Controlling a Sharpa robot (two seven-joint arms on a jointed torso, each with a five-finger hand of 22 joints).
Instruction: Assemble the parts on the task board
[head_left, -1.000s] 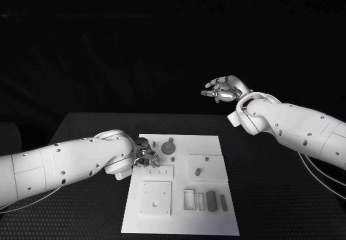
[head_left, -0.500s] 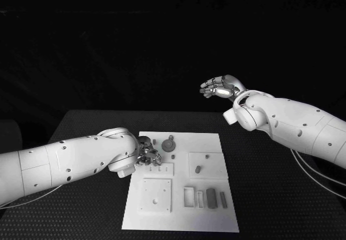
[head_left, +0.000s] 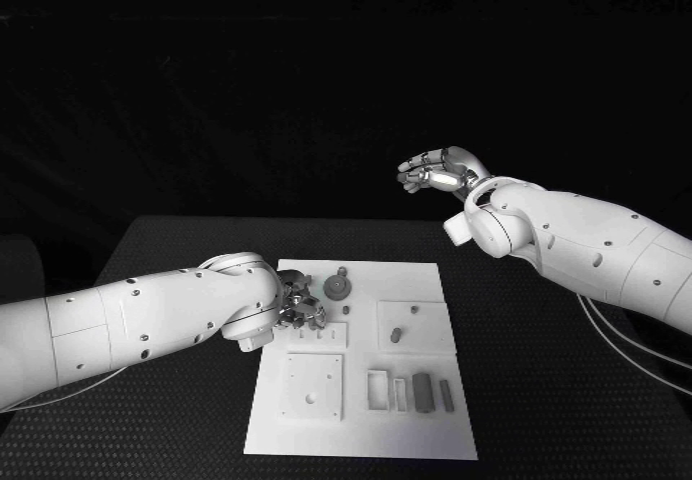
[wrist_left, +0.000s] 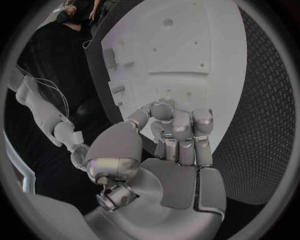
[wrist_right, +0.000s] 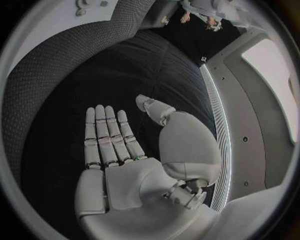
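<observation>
The white task board (head_left: 433, 440) lies in the middle of the black table, with several small grey parts on it. Among them are a round part (head_left: 336, 290), a short peg (head_left: 395, 337) and a dark block (head_left: 423, 393). My left hand (head_left: 299, 308) hovers over the board's left edge near the round part. Its fingers (wrist_left: 181, 132) are curled in against the thumb, and I see no part between them. High above the table's far side, my right hand (head_left: 440, 170) is flat, its fingers (wrist_right: 106, 135) straight and holding nothing.
Flat white plates sit on the board: a slotted one (head_left: 316, 343), a square one (head_left: 313, 388) and one at the right (head_left: 418, 325). Black table (head_left: 562, 400) surrounds the board (wrist_left: 187, 50). My right forearm (head_left: 577, 245) hangs over the table's right side.
My right hand has drifted slightly left and turned at the wrist. My left hand stays curled at the board's left edge, its arm shifted a little to the right.
</observation>
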